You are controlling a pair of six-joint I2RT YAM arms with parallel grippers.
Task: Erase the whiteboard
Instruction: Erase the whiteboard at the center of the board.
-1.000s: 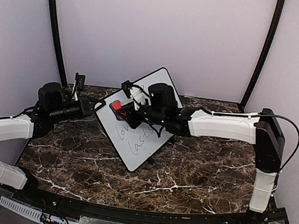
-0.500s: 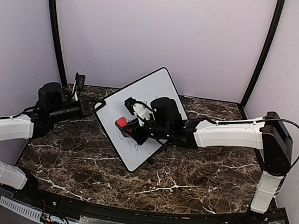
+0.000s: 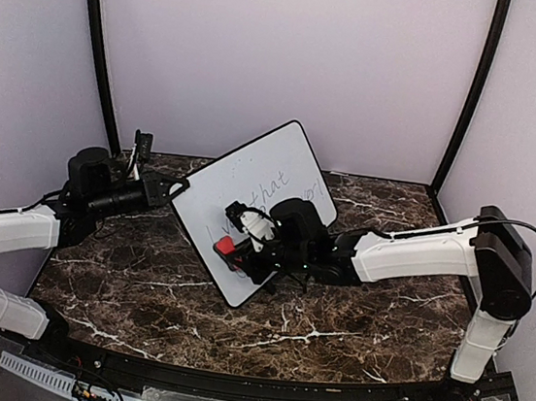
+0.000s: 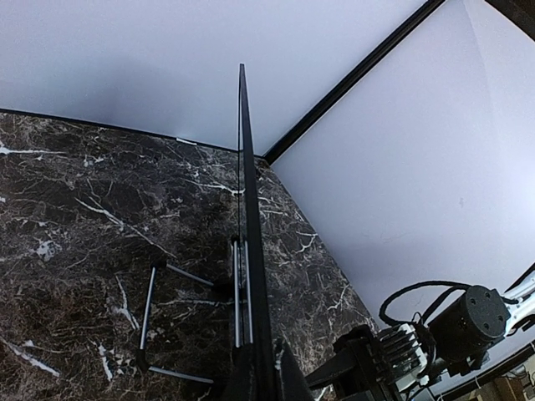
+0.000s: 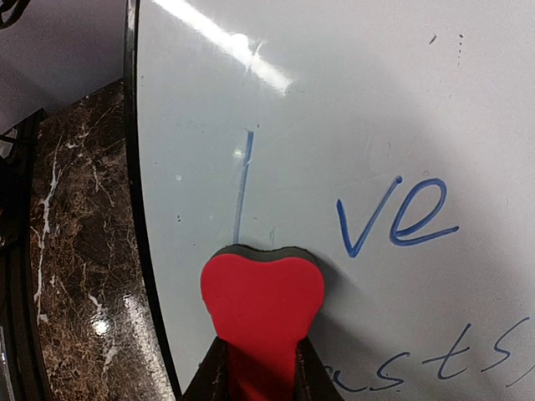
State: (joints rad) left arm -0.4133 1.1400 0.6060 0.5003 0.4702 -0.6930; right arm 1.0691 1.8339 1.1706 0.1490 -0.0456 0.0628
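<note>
Whiteboard [image 3: 270, 167] stands tilted mid-table, your left gripper [image 3: 177, 189] pinched shut on its edge, right gripper [image 3: 241, 248] clamped on the eraser [image 5: 262, 305] pressed against its face; most writing unwiped, so you're early.

Lab test booth: bare lilac walls [image 3: 296, 48], black corner poles [image 3: 98, 43], robot arms [image 3: 419, 248], marbled table [image 3: 351, 318]

Bright, sharp; glare on whiteboard [image 5: 351, 142]
</note>
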